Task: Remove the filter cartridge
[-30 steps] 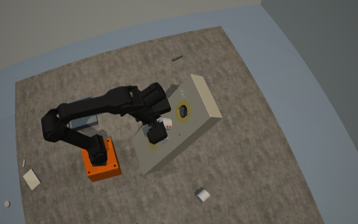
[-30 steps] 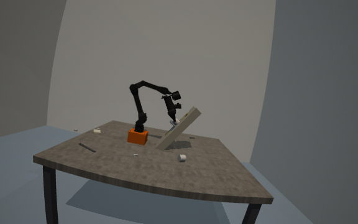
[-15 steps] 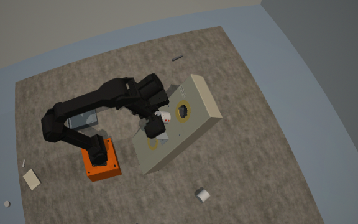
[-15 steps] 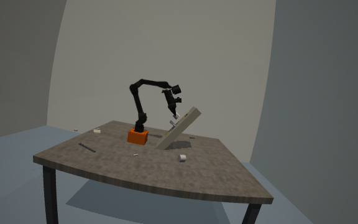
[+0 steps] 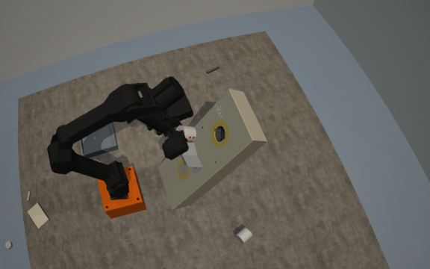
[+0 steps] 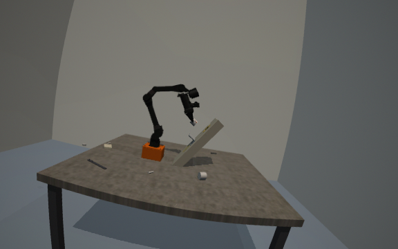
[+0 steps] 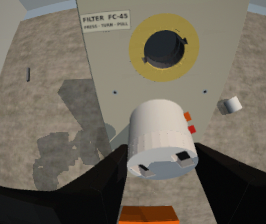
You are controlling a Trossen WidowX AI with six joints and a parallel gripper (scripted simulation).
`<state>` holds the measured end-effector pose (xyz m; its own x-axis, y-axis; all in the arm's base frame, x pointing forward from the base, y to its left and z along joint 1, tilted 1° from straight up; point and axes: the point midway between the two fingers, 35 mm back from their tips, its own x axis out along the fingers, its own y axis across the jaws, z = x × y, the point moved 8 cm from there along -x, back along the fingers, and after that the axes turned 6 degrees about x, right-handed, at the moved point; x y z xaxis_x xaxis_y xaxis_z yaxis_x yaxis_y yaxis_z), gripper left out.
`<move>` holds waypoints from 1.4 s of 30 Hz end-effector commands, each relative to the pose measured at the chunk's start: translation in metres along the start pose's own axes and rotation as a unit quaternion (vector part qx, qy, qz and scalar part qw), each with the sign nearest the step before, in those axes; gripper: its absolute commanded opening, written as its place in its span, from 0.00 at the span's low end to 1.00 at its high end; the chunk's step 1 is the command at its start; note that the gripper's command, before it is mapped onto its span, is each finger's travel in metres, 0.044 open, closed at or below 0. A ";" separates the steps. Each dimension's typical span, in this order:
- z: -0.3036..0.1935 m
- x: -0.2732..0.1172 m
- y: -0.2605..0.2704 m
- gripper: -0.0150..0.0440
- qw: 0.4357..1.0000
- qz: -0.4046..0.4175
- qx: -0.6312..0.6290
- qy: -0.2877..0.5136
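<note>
The white round filter cartridge [image 5: 189, 133] [image 6: 194, 122] [image 7: 161, 130] is out of the panel, held in the air above its sloping face. Its slotted end faces the wrist camera, and orange and red marks show on its side. My gripper [image 5: 182, 134] [image 6: 193, 120] [image 7: 160, 149] is shut on it, one finger on each side near the slotted end. The beige panel [image 5: 237, 119] [image 6: 202, 142] [image 7: 101, 55] has an empty dark opening [image 5: 220, 134] [image 7: 163, 49] inside a yellow ring. The dark-walled tray [image 5: 101, 152] stands behind the arm's orange base, partly hidden by the arm.
A pale ledge [image 5: 192, 161] [image 6: 192, 137] sticks out low on the panel, below the gripper. The orange base [image 5: 137, 190] [image 6: 153, 152] [image 7: 149, 215] stands beside the panel. A loose white cylinder [image 5: 244, 235] [image 6: 202, 176] [image 7: 233, 104] lies on the table beside the panel.
</note>
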<state>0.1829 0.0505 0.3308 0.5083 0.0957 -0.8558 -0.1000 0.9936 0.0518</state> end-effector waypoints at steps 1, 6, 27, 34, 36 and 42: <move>0.001 0.000 0.011 0.25 1.000 -0.001 0.001 0.000; 0.001 0.003 0.026 0.25 1.000 -0.001 0.002 0.002; -0.012 0.010 0.077 0.25 0.999 0.019 -0.030 0.006; -0.029 0.010 0.101 0.25 0.991 0.067 -0.113 0.012; -0.034 0.010 0.108 0.25 0.987 0.081 -0.137 0.014; -0.052 0.008 0.126 0.25 0.970 0.121 -0.208 0.017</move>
<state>0.1411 0.1638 0.3070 0.4265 0.2690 -0.8636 -0.4642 0.8845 0.0462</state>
